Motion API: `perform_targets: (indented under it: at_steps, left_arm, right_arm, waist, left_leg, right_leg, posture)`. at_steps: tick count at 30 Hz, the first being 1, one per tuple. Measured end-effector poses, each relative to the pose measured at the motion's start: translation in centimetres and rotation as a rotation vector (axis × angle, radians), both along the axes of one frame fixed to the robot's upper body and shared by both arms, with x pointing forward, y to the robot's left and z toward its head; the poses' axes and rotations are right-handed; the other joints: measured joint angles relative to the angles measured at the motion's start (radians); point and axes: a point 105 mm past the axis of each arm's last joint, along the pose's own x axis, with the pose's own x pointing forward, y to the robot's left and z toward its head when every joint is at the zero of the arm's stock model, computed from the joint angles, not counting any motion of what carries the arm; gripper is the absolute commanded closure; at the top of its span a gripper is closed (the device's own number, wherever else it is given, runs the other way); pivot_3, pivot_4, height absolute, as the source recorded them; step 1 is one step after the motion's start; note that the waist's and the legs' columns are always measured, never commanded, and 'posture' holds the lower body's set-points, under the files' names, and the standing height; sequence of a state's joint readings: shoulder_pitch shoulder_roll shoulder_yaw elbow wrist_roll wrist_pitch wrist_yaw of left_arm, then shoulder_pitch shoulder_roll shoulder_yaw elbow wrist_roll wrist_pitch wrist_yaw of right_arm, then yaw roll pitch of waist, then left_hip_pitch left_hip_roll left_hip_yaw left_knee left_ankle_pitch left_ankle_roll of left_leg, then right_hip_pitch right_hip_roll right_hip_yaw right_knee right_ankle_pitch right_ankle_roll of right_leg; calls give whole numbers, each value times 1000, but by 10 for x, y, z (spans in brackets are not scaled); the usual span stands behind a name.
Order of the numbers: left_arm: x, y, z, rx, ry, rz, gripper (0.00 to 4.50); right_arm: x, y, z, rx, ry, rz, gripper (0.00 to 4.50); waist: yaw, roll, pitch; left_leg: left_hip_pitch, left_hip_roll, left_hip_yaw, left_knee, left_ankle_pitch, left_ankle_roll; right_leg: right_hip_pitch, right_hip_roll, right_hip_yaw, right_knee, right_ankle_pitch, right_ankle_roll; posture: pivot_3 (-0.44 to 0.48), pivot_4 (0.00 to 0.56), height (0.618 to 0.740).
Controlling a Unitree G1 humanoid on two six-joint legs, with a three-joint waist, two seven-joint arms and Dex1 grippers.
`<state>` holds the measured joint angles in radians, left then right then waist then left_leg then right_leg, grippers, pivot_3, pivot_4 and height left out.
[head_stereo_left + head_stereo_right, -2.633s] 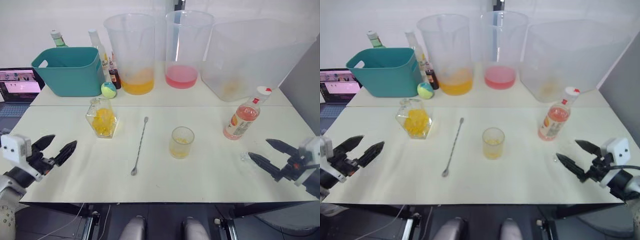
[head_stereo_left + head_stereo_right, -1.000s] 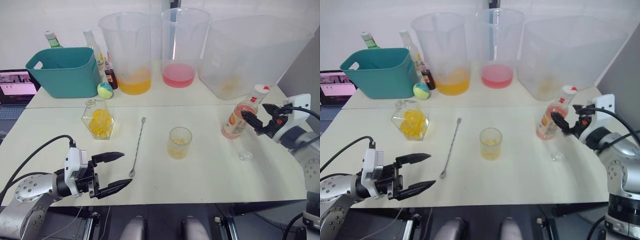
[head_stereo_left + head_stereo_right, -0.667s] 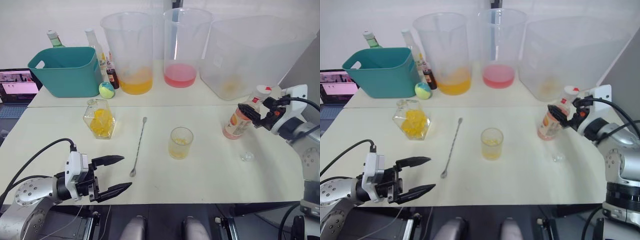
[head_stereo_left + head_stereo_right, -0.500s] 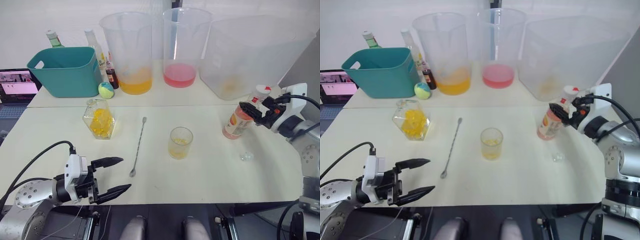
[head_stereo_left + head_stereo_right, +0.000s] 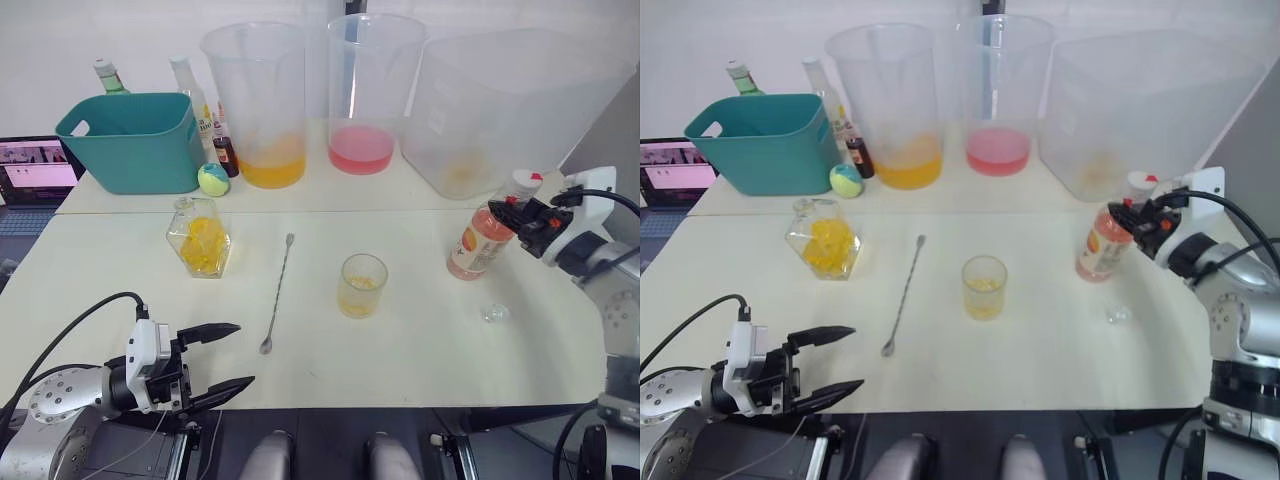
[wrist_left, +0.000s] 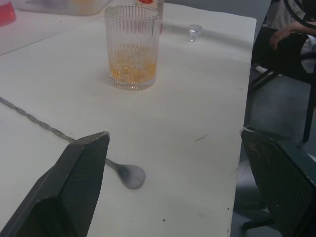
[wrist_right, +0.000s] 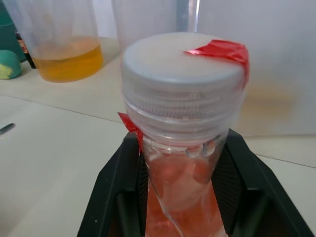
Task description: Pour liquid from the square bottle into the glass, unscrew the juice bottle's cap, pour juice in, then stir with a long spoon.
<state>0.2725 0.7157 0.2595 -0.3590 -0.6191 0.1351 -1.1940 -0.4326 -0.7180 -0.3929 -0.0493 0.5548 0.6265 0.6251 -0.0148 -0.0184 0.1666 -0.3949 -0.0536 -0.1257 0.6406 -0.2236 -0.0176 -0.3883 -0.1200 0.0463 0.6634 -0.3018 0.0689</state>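
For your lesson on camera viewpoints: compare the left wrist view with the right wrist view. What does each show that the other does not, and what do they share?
Left wrist view alone: the glass holding a little yellow liquid, the long spoon's bowl, a small clear stopper on the table, and the left gripper, open.

Right wrist view alone: the juice bottle's cap, white with red tape, the right gripper's fingers either side of the neck, and a pitcher of orange liquid.

Both: the juice bottle and the pale table.
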Motion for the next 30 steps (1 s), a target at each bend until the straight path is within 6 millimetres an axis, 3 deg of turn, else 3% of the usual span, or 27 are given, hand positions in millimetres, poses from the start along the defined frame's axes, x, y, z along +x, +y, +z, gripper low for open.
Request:
perform_targets:
  at_steps: [6, 9, 17, 20, 23, 30]
  left_arm:
    - [4, 0, 0, 9, -7, -16, 0]
    - [7, -1, -1, 10, -5, -31, 0]
    - [17, -7, 6, 17, -35, -71, 0]
    - [19, -9, 8, 27, -29, -79, 0]
    - [21, -10, 8, 30, -19, -77, 0]
    - [24, -14, 15, 35, -33, -96, 0]
  right_arm:
    - [-38, 21, 34, 40, -70, 137, 3262]
    - [-63, 33, 36, 26, -44, 224, 3262]
    - [-120, 106, 48, 2, -55, 591, 3262]
    - [-139, 137, 37, -19, -16, 729, 3263]
    - [-145, 154, 26, -62, 5, 786, 3263]
    - [-137, 175, 8, -130, -64, 772, 3263]
  waist:
    - [0, 3, 1]
    - [4, 3, 1]
    - [-4, 3, 1]
    - [-2, 2, 1]
    - [-1, 2, 2]
    - [1, 2, 1]
  left_leg:
    - [-1, 0, 0, 0, 0, 0]
    - [-2, 0, -1, 0, 0, 0]
    - [-2, 2, -1, 0, 0, 0]
    - [-2, 2, -1, 1, 0, 0]
    - [-2, 2, -1, 1, 0, 0]
    - [-2, 1, -2, 1, 0, 0]
  right_leg:
    - [0, 0, -1, 0, 0, 0]
    - [0, 0, -2, 0, 0, 0]
    - [0, 2, -2, 0, 0, 0]
    - [0, 2, -2, -1, 0, 0]
    - [0, 2, -2, -1, 0, 0]
    - [0, 2, -3, -1, 0, 0]
  posture:
    - [0, 150, 738]
    - [0, 150, 738]
    - [0, 150, 738]
    - [0, 150, 738]
    - [0, 150, 738]
    - [0, 150, 738]
